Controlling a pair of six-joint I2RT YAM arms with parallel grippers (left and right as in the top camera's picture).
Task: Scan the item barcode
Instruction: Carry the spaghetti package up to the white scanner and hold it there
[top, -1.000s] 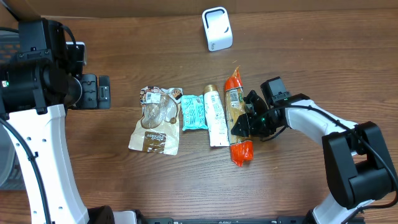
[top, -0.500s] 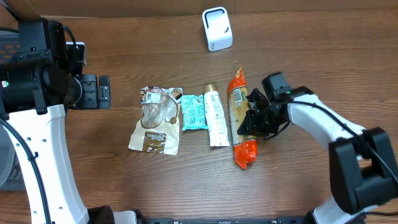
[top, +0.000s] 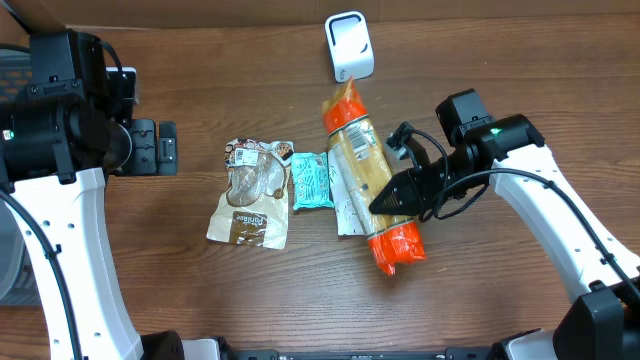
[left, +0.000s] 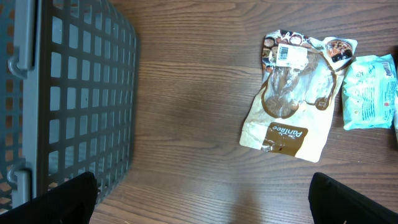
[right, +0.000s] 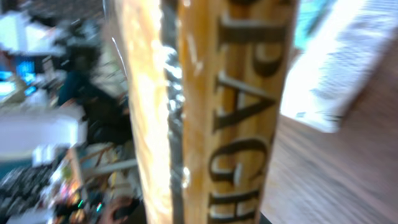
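**Overhead view: spaghetti pack in right claw, above the worktop**

Worktop (top: 500, 60): brown wood grain. It carries a short row of loose items at centre.

Basket (left: 68, 93): grey plastic grid at the left side of the left wrist view. It stands on the worktop, well apart from the row.

Spaghetti pack (top: 362, 160): long, with a clear middle showing pale pasta and orange at both ends. It is held above the worktop and tilted. Its upper end points toward the scanner (top: 348, 46) and sits just below it; its lower end points toward the near edge. In the overhead view it overlaps the white packet (top: 345, 215). In the right wrist view the pack fills the frame, blurred, with large dark letters "SPAGH" along it. The upward face carries the barcode.

Pouch (top: 252, 195): brown and white with a clear window, lying flat at the left end of the row. It has a white label near its top edge.

White packet: narrow, lying flat, partly under the pack in the overhead view.

Teal packet (top: 311, 180): lies between the pouch and the white packet, just beside both.

Scanner: small and white, at the far side of the worktop.

Right claw (top: 400, 195): clenched on the spaghetti pack, gripping its lower half from the right.

Left claw (left: 205, 199): released. Its dark fingertips (left: 74, 196) sit wide apart at the lower corners of the left wrist view, over bare wood.
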